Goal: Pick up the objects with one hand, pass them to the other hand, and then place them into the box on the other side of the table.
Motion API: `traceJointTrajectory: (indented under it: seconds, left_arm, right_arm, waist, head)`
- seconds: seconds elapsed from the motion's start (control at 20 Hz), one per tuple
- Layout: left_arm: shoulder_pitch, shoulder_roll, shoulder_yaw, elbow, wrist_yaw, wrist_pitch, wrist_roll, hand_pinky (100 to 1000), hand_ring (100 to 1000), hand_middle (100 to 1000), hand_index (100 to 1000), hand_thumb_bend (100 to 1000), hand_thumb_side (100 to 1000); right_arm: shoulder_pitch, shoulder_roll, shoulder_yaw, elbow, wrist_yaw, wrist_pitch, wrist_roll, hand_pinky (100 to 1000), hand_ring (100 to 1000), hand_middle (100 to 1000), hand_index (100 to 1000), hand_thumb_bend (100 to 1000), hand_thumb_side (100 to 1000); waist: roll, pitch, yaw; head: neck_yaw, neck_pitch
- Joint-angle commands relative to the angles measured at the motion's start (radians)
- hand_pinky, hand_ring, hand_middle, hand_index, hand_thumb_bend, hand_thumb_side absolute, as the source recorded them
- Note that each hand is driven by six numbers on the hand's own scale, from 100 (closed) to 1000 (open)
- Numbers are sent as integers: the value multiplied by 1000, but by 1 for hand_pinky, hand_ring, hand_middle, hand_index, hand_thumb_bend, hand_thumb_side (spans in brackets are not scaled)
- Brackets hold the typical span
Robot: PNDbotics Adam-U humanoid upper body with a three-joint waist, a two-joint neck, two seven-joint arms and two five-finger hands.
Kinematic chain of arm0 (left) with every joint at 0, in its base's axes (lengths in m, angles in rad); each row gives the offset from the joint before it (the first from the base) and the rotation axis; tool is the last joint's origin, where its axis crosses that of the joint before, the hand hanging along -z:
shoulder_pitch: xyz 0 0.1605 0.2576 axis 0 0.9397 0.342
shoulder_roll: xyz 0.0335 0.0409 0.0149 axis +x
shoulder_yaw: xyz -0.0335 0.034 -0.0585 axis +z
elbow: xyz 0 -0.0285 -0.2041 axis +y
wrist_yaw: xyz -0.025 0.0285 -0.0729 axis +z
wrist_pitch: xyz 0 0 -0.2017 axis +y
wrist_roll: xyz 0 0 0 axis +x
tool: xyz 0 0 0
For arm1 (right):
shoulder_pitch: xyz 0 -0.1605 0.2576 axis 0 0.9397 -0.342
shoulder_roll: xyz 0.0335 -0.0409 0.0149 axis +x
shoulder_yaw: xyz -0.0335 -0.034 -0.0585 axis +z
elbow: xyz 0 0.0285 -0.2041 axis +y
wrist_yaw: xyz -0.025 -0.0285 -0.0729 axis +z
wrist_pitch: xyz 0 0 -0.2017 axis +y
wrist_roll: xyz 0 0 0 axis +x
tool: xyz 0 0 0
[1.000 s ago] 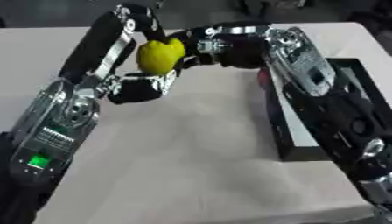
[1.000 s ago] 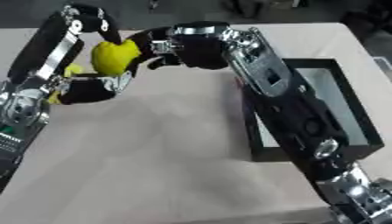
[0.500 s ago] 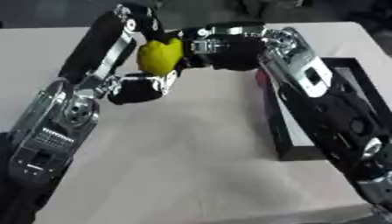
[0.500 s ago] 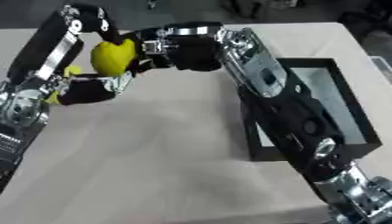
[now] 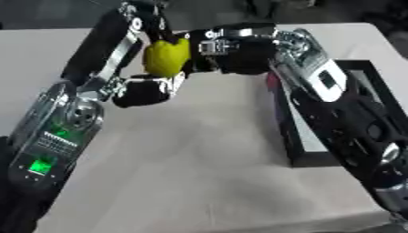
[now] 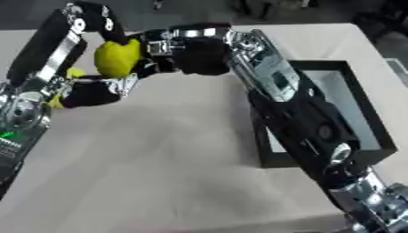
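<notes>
Both hands meet high over the far middle of the table, and the yellow-green fruit is up in the air between them (it looks like a lemon or a small pear). The left hand curls under and round it from the left; the right hand comes up to it from the right, fingers open at its side. I'd say this is the handover itself, with only the left hand holding it so far. The black box waits by the table's right edge, pale inside, ready to receive it. Plain beige cloth covers the surface; beyond its far edge the room is dark.
</notes>
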Motion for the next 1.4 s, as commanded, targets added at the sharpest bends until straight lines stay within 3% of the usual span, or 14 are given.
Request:
traceJointTrajectory:
  seconds: [0.05,0.8,1.4]
  left_arm:
    - [-20,-8,6,10,2,8,-3,726,520,465,438,100,100]
    - [-6,11,13,36,20,34,16,723,516,462,437,100,100]
    - [-18,-4,7,42,12,27,4,723,516,461,437,100,100]
  right_arm:
    - [-19,-5,1,-39,-27,-3,9,1000,1000,1000,1000,100,681]
    - [-6,-22,-29,-47,-84,-21,9,1000,1000,1000,1000,100,633]
    - [-6,-19,-10,-71,-130,-31,9,1000,1000,1000,1000,100,695]
  waist:
    - [-13,-11,0]
    - [-12,-9,-8]
    - [-12,-8,-8]
  head:
    - [2,-15]
    - [11,-25]
    - [6,-27]
